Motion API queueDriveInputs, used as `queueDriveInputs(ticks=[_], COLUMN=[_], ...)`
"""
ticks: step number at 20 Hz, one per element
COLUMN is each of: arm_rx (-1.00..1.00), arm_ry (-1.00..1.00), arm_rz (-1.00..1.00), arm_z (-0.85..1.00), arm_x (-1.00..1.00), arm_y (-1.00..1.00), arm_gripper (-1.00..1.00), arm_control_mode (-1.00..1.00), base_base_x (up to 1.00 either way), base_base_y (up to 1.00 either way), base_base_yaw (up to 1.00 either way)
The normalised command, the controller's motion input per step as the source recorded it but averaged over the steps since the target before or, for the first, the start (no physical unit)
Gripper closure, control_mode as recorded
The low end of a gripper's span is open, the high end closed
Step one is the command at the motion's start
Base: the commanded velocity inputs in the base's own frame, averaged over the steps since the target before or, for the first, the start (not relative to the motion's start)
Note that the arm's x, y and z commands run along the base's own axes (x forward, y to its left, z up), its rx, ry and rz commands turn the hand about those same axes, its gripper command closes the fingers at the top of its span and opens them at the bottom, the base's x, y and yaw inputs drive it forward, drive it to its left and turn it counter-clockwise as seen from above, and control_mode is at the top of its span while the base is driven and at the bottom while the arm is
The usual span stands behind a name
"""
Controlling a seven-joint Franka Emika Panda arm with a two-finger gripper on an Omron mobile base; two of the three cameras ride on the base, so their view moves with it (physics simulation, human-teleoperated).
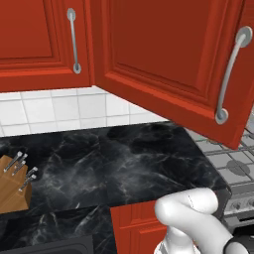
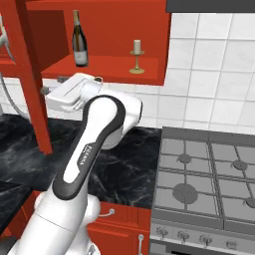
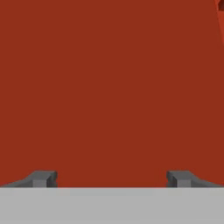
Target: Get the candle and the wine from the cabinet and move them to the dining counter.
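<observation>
With the pincer (image 3: 112,179) spread wide and empty against red cabinet (image 2: 99,20) wood, the wine (image 2: 79,40) is seen upright on the open shelf with the candle (image 2: 137,56) to its right, so the hand would best be raised level and the bottle's body squarely straddled.

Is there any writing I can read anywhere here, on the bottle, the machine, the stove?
"FRANKA": small white lettering running along a dark patch of the arm, blurred, so this reading is uncertain.
Label on the wine: a pale patch, too small to read.
Stove knobs: any markings too small to tell.
Candle, cabinet, knife block: no writing.
</observation>
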Motion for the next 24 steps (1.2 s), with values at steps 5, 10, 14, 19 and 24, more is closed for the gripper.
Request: queueDriveInputs(ticks=[5, 10, 14, 19, 24], arm_rx=[0.0, 0.0, 0.0, 0.0, 0.0], arm_ry=[0.0, 0.03, 0.06, 0.06, 0.08], arm_rz=[-0.13, -0.12, -0.11, -0.1, -0.12], arm_z=[0.0, 0.0, 0.0, 0.0, 0.07], arm_x=[-0.26, -0.05, 0.0, 0.0, 0.0], arm_y=[0.72, 0.75, 0.74, 0.7, 0.67], arm_gripper=[-1.0, -1.0, -1.0, -1.0, -1.0], arm_control_mode=[-1.0, -1.0, -1.0, -1.0, -1.0], base_base_x=[0.0, 0.0, 0.0, 0.0, 0.0], base_base_y=[0.0, 0.0, 0.0, 0.0, 0.0], base_base_yaw=[0.0, 0.0, 0.0, 0.0, 0.0])
